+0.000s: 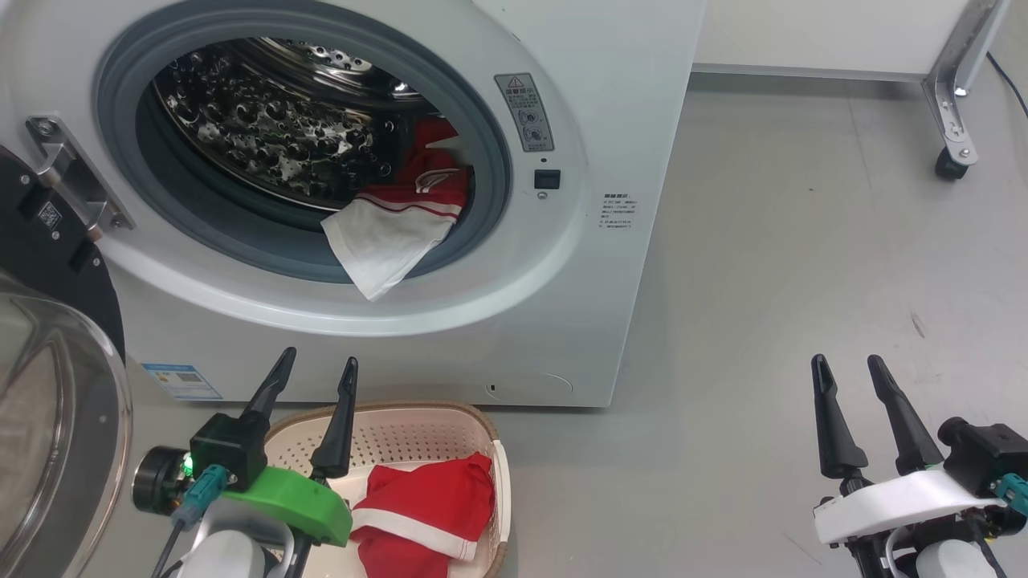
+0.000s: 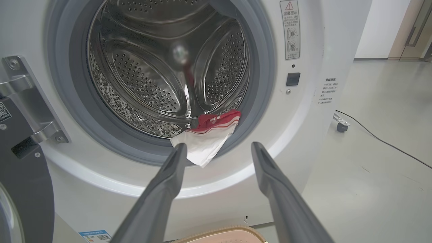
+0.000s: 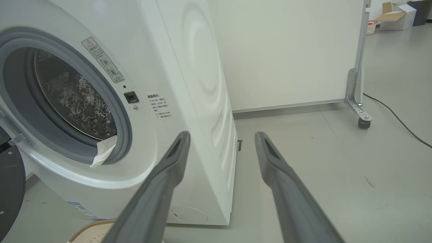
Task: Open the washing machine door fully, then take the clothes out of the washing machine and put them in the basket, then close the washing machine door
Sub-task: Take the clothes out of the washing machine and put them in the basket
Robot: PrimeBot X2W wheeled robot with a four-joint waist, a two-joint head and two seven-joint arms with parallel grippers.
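Note:
The white washing machine (image 1: 610, 104) stands with its door (image 1: 48, 417) swung wide to the left, black rim and glass bowl at the frame's left edge. A red and white garment (image 1: 401, 217) hangs out over the grey gasket from the steel drum (image 2: 158, 71); the same cloth (image 2: 209, 138) shows just beyond my left fingertips. Another red garment (image 1: 430, 514) lies in the cream basket (image 1: 401, 429) on the floor before the machine. My left gripper (image 1: 317, 365) is open and empty above the basket's left side. My right gripper (image 1: 847, 365) is open and empty over bare floor at the right.
A grey floor (image 1: 803, 265) stretches to the right of the machine. A wheeled metal frame leg (image 1: 952, 120) stands at the back right, with a black cable (image 3: 398, 118) lying near it. A white wall panel (image 3: 287, 50) runs behind.

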